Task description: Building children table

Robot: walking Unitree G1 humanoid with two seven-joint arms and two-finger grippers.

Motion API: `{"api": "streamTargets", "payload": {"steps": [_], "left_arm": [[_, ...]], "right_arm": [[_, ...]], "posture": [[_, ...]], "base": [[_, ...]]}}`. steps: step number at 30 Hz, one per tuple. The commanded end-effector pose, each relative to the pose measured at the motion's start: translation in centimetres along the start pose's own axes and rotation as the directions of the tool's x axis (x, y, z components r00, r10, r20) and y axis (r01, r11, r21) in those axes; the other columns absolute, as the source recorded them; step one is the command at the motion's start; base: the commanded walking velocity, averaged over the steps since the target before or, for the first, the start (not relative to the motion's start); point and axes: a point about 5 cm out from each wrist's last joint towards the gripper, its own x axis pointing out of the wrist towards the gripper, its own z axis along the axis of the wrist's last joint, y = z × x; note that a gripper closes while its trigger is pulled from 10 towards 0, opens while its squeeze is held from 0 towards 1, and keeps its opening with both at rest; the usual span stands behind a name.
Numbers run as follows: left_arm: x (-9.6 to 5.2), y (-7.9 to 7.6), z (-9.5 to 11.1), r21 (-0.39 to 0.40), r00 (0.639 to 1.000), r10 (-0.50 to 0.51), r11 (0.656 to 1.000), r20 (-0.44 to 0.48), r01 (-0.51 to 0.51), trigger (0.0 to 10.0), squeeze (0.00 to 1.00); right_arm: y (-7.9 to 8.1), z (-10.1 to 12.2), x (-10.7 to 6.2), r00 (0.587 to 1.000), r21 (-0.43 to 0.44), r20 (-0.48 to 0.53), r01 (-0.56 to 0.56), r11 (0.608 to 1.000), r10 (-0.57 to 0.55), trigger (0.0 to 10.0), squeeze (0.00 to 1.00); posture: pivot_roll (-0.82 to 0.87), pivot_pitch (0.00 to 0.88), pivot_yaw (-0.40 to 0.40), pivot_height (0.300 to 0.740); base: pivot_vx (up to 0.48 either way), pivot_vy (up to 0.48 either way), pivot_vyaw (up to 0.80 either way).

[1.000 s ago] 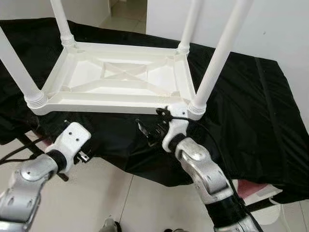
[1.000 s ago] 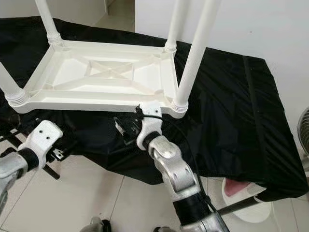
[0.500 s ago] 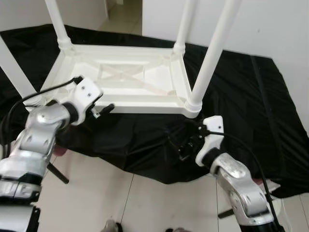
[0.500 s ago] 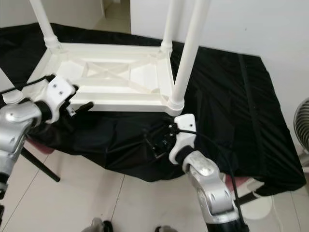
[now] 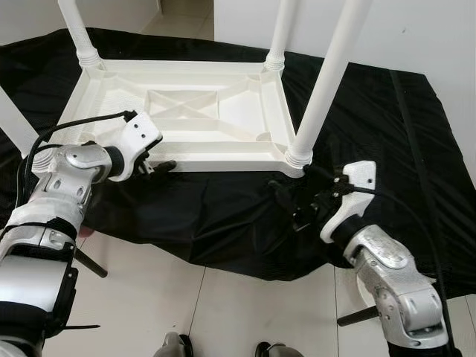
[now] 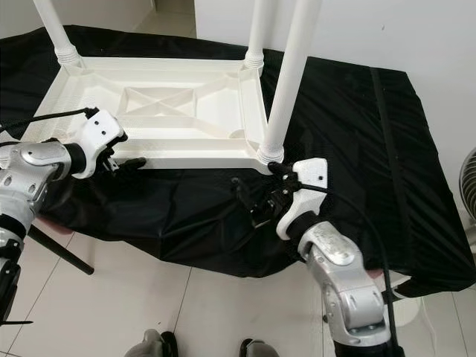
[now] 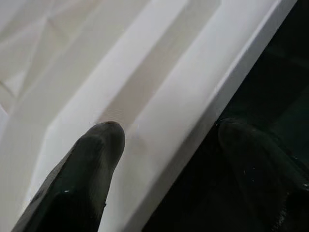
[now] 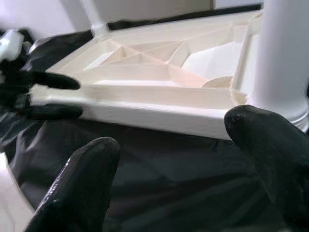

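Left eye view: left tool (image 5: 158,165), at centre left, is straddling the near rim of the upturned white children's table (image 5: 223,119) lying on the black-draped bench (image 5: 387,126), fingers spread; lower right, right tool (image 5: 294,204) is hovering spread beside the near leg (image 5: 323,82).

The upturned table (image 5: 195,119) lay on the cloth (image 5: 372,126); the left gripper (image 5: 158,165) apparently straddled its near rim, the right gripper (image 5: 291,208) before its corner.

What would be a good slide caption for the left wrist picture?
Left gripper, fingers open, straddling the near rim of the upturned white plastic table above black cloth.
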Motion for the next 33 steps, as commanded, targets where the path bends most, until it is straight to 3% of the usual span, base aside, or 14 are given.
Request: {"api": "streamTargets", "payload": {"steps": [1,13,14,15,20,26,33], "left_arm": [[0.4,-0.1,-0.5,0.01,0.999,0.039,0.999,-0.029,-0.039,10.0,0.0],[0.9,-0.5,-1.8,-0.027,0.995,0.015,0.999,-0.1,-0.018,10.0,0.0],[0.7,-0.3,-1.8,-0.042,0.995,0.015,0.999,-0.097,-0.019,1.6,0.0],[0.5,0.0,-1.8,-0.066,0.996,0.008,0.998,-0.09,-0.014,0.0,0.0],[0.1,0.1,-1.9,-0.108,0.996,-0.05,0.993,-0.072,0.042,0.0,0.0],[0.5,-0.6,-1.8,-0.144,0.992,-0.112,0.984,-0.054,0.104,0.0,0.0],[2.3,-1.7,-0.1,-0.215,0.996,-0.086,0.973,0.011,0.086,0.0,0.0]], "right_arm": [[0.1,0.1,-0.4,1.0,0.004,-0.009,-0.027,1.0,0.027,10.0,0.0],[0.5,0.5,-1.0,0.997,0.0,-0.032,-0.067,0.998,0.067,10.0,0.0],[0.6,0.6,-1.0,0.997,0.007,-0.032,-0.07,0.998,0.07,10.0,0.0],[0.8,0.5,-1.0,0.997,0.014,-0.031,-0.073,0.997,0.073,10.0,0.0],[1.4,0.4,-0.7,0.996,0.035,-0.028,-0.087,0.996,0.088,10.0,0.0],[1.8,0.2,-0.4,0.994,0.049,-0.027,-0.1,0.994,0.101,10.0,0.0],[2.2,0.1,0.1,0.994,0.064,-0.02,-0.103,0.993,0.105,10.0,0.0]], "posture": [[-0.19,0.258,0.018,0.74],[-0.21,0.265,0.019,0.74],[-0.21,0.265,0.019,0.74],[-0.2,0.263,0.026,0.74],[-0.19,0.26,0.029,0.74],[-0.17,0.259,0.031,0.74],[-0.14,0.251,0.034,0.74]], "base": [[0.0,0.0,0.0],[0.0,0.0,0.0],[0.0,0.0,0.0],[0.0,0.0,0.0],[0.0,0.0,0.0],[0.0,0.0,0.0],[0.0,0.0,0.0]]}}
